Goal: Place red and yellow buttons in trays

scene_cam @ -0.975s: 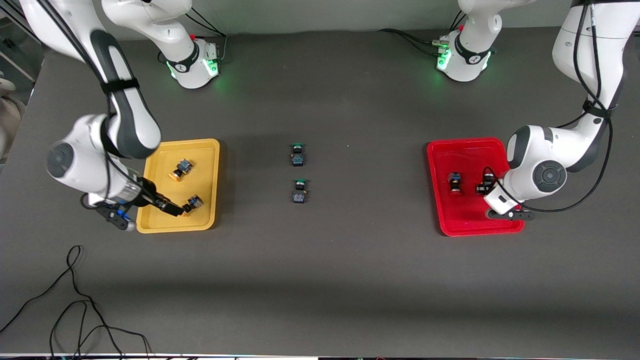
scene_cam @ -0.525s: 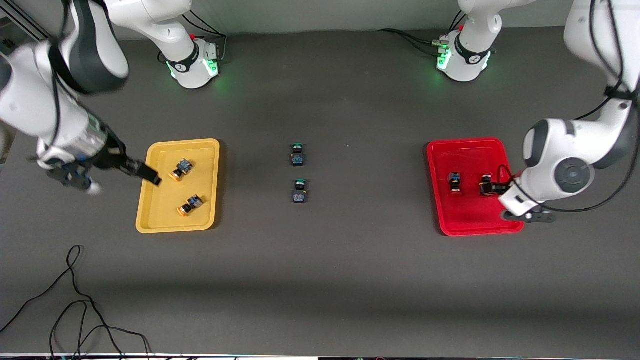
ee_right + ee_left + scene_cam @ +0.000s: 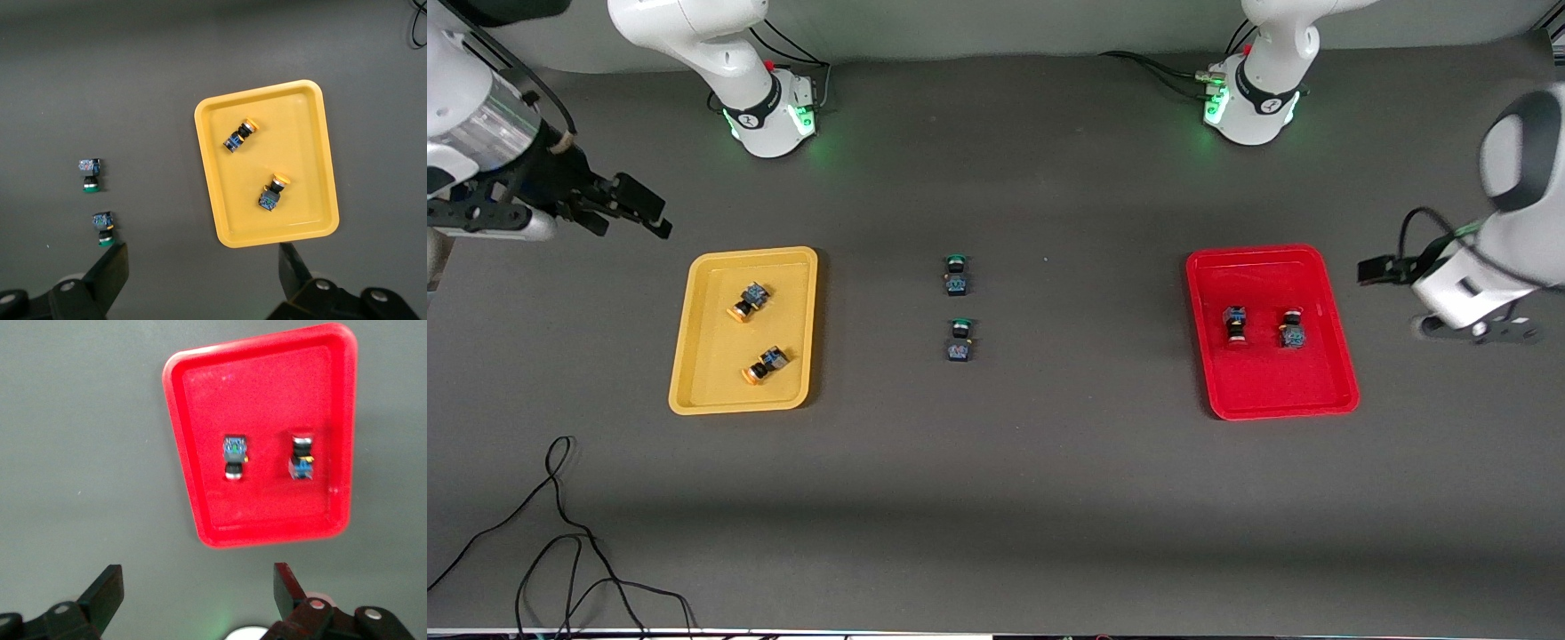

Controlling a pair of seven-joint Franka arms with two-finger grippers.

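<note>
The yellow tray (image 3: 710,356) holds two yellow-capped buttons (image 3: 749,301) (image 3: 766,364), lying on their sides. The red tray (image 3: 1272,382) holds two red-capped buttons (image 3: 1235,322) (image 3: 1292,328). My right gripper (image 3: 630,216) is open and empty, raised over bare table beside the yellow tray. My left gripper (image 3: 1383,271) is open and empty, raised over bare table beside the red tray. The right wrist view shows its gripper (image 3: 203,263), the yellow tray (image 3: 300,140) and its buttons (image 3: 239,135) (image 3: 273,192). The left wrist view shows its gripper (image 3: 197,587), the red tray (image 3: 267,393) and its buttons (image 3: 234,457) (image 3: 301,457).
Two green-capped switches (image 3: 956,274) (image 3: 959,339) sit mid-table between the trays; they also show in the right wrist view (image 3: 89,175) (image 3: 102,228). A loose black cable (image 3: 560,533) lies near the front edge at the right arm's end.
Both grippers have let go of buttons in their trays, risen and drawn away toward the table's ends. The yellow button and the red button they left now lie free.
</note>
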